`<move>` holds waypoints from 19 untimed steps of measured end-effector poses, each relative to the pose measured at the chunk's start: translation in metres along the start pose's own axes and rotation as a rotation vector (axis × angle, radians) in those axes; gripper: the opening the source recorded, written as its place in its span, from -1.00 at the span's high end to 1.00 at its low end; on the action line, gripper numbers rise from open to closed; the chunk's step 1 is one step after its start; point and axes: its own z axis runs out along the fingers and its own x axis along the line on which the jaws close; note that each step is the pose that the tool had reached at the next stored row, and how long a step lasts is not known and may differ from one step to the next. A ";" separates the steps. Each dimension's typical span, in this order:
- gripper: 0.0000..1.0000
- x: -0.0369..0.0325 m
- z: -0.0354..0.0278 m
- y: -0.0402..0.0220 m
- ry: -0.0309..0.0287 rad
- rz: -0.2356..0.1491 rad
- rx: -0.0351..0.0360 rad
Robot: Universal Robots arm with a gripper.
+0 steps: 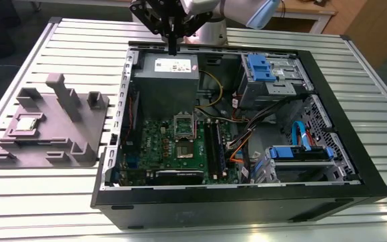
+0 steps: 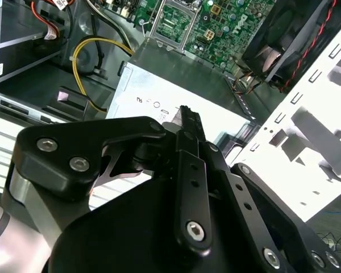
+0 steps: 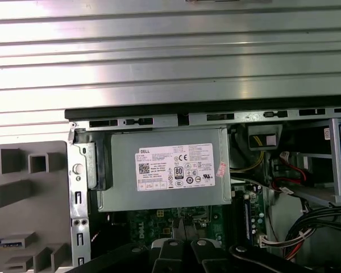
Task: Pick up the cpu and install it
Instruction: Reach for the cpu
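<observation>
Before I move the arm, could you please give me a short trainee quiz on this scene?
1. True or false: the small flat square silver-topped cpu lies in the grey plastic tray.
2. The black gripper hangs over: A the grey metal power supply box; B the blue drive bracket; C the tray.
3. Fill in: the tray stands to the exterior view's ___ of the black open computer case.
Key: 1 true; 2 A; 3 left.
</observation>
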 end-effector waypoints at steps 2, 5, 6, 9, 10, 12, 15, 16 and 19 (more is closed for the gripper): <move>0.80 0.0018 0.0000 -0.0001 0.0000 0.000 0.0000; 0.80 0.0044 0.0000 -0.0003 -0.0001 0.000 -0.0001; 0.80 0.0050 -0.0001 -0.0003 0.0000 0.000 -0.0001; 0.80 0.0061 -0.0001 -0.0004 0.0000 0.000 0.0000; 0.80 0.0075 -0.0002 -0.0006 0.0000 0.000 0.0000; 0.80 0.0088 -0.0002 -0.0007 0.0000 0.000 0.0000; 0.80 0.0089 -0.0002 -0.0007 0.0000 0.000 0.0000; 0.80 0.0089 -0.0002 -0.0007 0.0000 0.000 0.0000; 0.80 0.0090 -0.0002 -0.0007 0.0000 0.000 -0.0001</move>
